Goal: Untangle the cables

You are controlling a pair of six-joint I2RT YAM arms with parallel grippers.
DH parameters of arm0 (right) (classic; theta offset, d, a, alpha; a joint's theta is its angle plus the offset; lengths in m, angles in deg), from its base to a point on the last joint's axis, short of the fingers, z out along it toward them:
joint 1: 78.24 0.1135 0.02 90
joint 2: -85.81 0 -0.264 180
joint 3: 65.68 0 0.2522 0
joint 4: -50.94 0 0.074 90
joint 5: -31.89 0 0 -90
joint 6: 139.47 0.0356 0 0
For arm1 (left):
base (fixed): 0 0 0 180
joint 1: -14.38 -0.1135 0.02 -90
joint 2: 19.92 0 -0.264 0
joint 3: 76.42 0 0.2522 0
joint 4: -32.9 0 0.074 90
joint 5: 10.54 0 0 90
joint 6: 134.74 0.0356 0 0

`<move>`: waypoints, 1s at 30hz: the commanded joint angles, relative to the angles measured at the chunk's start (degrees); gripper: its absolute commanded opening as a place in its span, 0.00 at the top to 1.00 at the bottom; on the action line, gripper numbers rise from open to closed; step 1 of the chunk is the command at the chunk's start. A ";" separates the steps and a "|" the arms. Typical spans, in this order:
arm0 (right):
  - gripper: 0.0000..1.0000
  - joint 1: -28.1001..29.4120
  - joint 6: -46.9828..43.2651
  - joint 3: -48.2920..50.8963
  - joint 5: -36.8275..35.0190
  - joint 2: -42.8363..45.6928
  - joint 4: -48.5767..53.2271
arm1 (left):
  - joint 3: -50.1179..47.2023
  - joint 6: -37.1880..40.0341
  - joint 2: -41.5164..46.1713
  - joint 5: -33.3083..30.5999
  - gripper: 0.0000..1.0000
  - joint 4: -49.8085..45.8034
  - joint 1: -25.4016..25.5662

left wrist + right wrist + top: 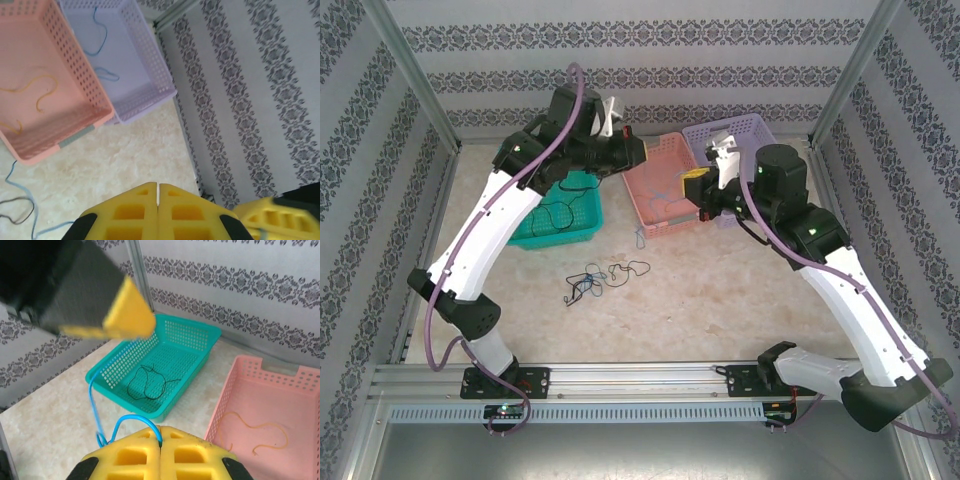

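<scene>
While the cables (592, 280) sit tangled on the beige marbled desk (720, 295) near the teal basket (555, 238), boxed in by damask wallpaper (650, 60), the right gripper (160, 432) is clamped on a blue cable (132, 416); the left gripper (158, 187) is pressed together.

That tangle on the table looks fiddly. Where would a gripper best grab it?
Probably at the black loop at the right end of the tangle, coming straight down from above: it lies flat on the table and sticks out clear of the knotted strands, so one strand could be pinched alone.
</scene>
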State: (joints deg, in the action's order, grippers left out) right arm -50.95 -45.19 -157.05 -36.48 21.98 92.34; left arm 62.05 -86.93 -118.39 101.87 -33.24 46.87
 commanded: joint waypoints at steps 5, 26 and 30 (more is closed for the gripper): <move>0.61 0.37 4.06 3.25 1.34 2.33 0.71 | 6.66 1.50 -1.37 -0.61 1.00 1.46 -0.76; 0.27 4.37 12.84 23.35 -0.42 7.74 -29.68 | 11.70 -2.61 -3.48 4.71 1.00 2.62 -0.81; 0.27 8.19 12.17 21.68 -3.28 3.24 -32.84 | 11.32 -2.36 -3.48 4.65 1.00 2.37 -0.79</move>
State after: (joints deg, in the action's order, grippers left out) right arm -44.70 -30.85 -134.10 -35.00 27.07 67.75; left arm 72.39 -88.70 -121.71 105.61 -31.86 46.52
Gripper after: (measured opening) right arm 0.727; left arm 0.059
